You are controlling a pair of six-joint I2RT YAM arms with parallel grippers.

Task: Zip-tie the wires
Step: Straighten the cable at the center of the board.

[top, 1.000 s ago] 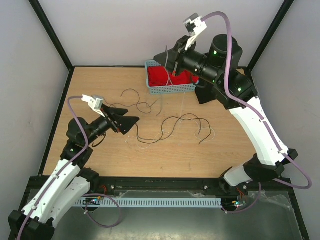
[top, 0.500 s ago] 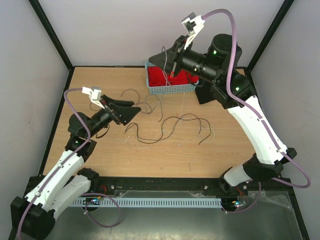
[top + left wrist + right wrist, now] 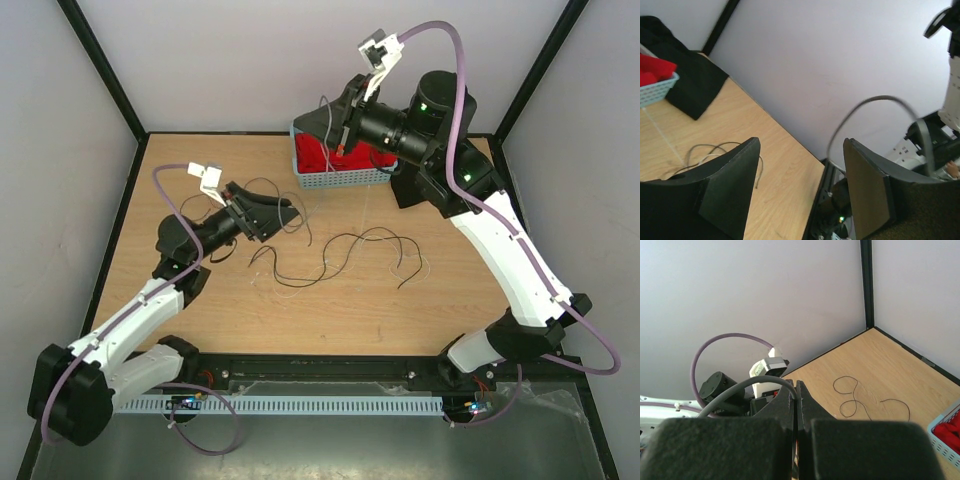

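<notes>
Jaws, left: wide apart over wires (image 3: 345, 240) | jaws, right: pressed shut on zip tie (image 3: 750, 383)

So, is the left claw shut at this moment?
No, in the left wrist view the left claw has its fingers well apart, with table and wall showing between them.

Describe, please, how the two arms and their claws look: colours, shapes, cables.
The left arm and right arm have white shells on the long links and black joints. A purple cable runs to a small white camera box at each wrist. The left claw and right claw are black with flat wedge-shaped fingers. Green lights dot the right arm.
</notes>
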